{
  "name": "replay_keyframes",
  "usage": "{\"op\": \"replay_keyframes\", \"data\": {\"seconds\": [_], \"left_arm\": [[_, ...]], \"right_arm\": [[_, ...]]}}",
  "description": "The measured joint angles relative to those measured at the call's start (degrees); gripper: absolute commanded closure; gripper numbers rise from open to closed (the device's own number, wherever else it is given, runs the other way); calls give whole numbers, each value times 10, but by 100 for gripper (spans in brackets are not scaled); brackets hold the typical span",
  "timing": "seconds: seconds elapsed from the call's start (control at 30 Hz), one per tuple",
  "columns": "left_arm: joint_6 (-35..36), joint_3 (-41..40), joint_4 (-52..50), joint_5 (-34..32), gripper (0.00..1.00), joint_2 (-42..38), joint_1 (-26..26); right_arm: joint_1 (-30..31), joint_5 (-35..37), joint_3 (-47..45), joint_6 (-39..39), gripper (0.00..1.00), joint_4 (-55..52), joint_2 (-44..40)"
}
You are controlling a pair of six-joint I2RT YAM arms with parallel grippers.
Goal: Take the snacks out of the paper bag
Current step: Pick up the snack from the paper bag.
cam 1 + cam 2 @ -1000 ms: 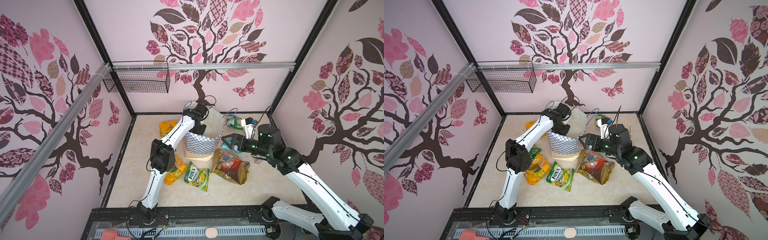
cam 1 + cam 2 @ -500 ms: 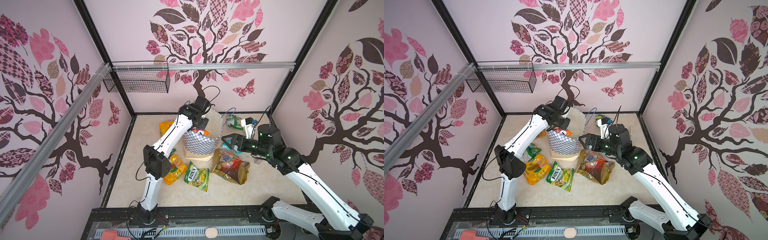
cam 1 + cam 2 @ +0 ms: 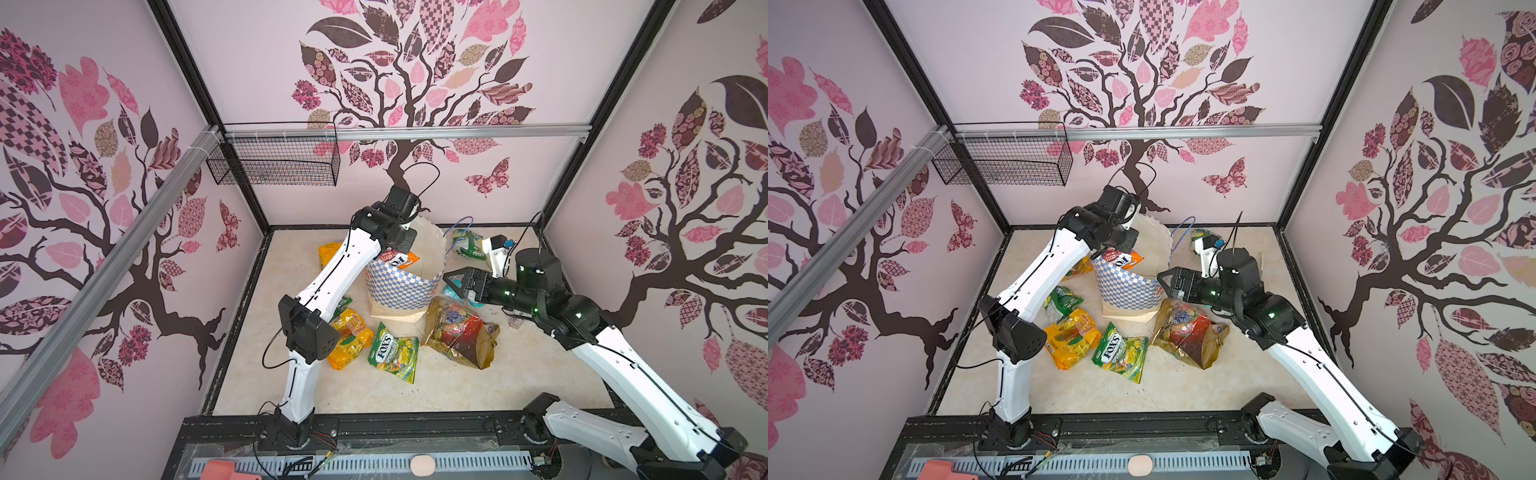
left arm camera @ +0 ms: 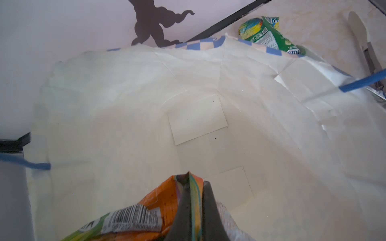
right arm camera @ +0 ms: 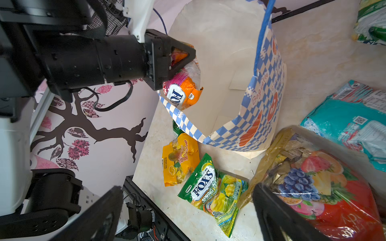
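Risen since a second ago, the orange packet now shows at the paper bag's mouth in both top views; my right gripper gapes empty beside it. Left wrist: my left gripper clamps the packet's edge. Right wrist: the packet hangs at the rim.

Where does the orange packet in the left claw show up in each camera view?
Top view: orange packet at centre, in the bag mouth.
Top view: centre too, same spot.
Left wrist: bottom edge, pinched by the left claw.
Right wrist: upper middle, hanging from the claw.
Shared landmark: the bag's blue-checked rim.
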Motion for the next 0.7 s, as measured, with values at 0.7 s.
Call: {"op": "replay_keyframes", "data": {"seconds": [0.7], "left_arm": [[27, 14, 37, -66, 100, -200, -48]], "right_arm": [[0, 0, 0, 1, 0, 8, 0]]}}
